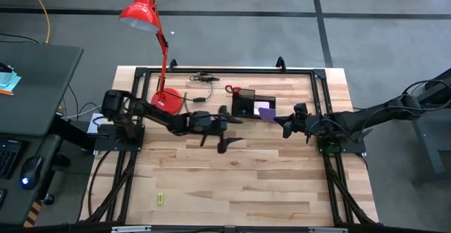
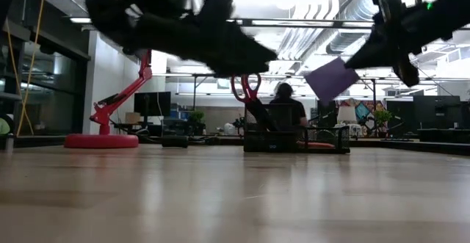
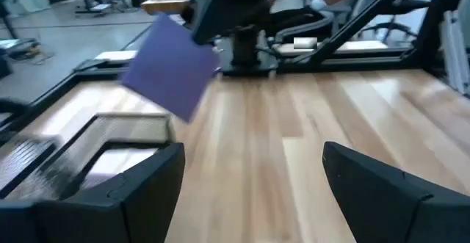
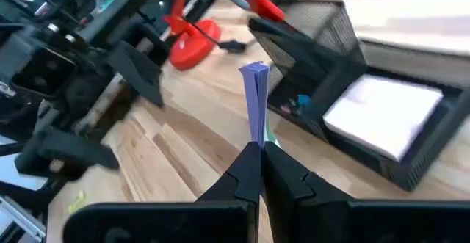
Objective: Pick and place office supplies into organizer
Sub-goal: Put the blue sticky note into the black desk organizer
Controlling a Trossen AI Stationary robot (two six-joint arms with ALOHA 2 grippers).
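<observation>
So the right arm is stretched in low from the right side of the table, and the right gripper [image 4: 258, 158] has its fingers pinched tight on one edge of the purple note pad [image 2: 332, 78], holding it up in the air just beside the organizer [image 1: 252, 105], tilted, clear of the wood. The organizer sits toward the back middle of the table [image 1: 232, 184], red-handled scissors [image 2: 247, 90] standing up in its taller section and a pale pad [image 4: 382, 114] lying flat in a low compartment. The left arm reaches across from the left, the left gripper [image 3: 253, 173] spread wide, nothing in it, hovering off the wood near the organizer.
</observation>
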